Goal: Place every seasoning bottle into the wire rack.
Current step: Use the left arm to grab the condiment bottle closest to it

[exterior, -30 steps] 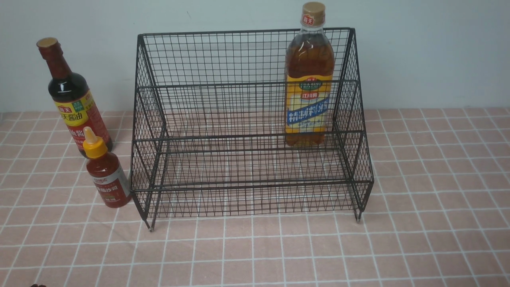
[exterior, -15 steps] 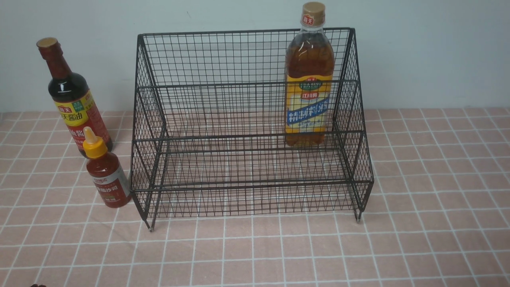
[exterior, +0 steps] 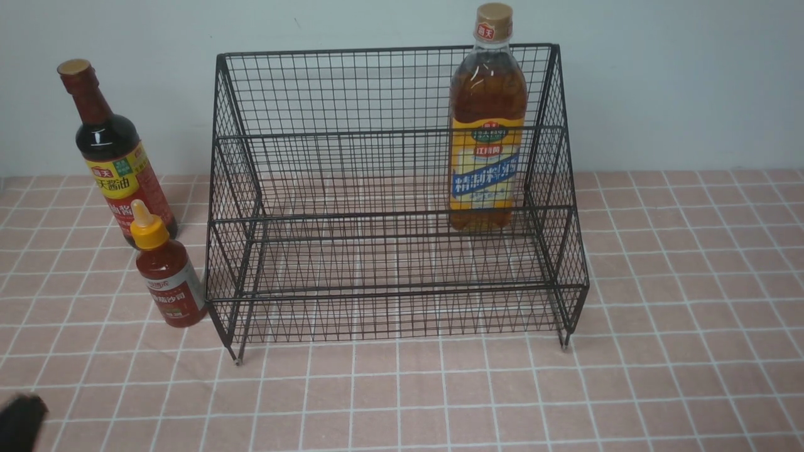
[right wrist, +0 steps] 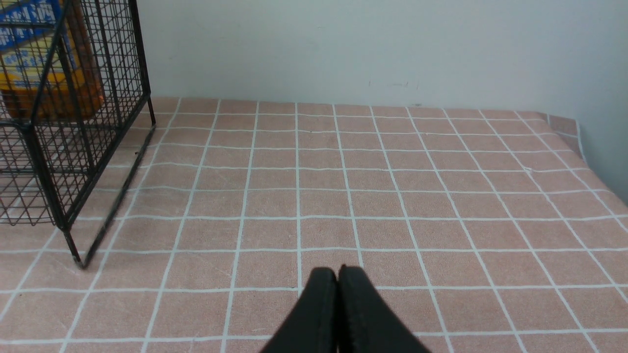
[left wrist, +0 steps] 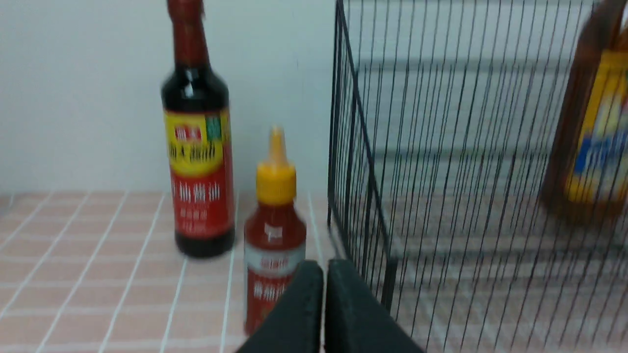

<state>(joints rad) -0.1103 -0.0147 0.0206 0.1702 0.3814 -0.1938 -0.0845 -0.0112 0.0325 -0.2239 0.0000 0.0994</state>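
Likely next: small red plastic sauce bottle with yellow nozzle cap (exterior: 168,276), upright just beside the large black wire-mesh rack (exterior: 389,49), at its left side. Looks light, squeezable, tippy; wants a gentle hold round the labelled body. Left gripper (left wrist: 324,267), right gripper (right wrist: 337,272): clenched, empty.

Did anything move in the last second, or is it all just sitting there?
Only the left gripper moved: shut and empty, it has come into the front view's lower left corner. The dark bottle, red bottle, amber bottle and rack stayed put.
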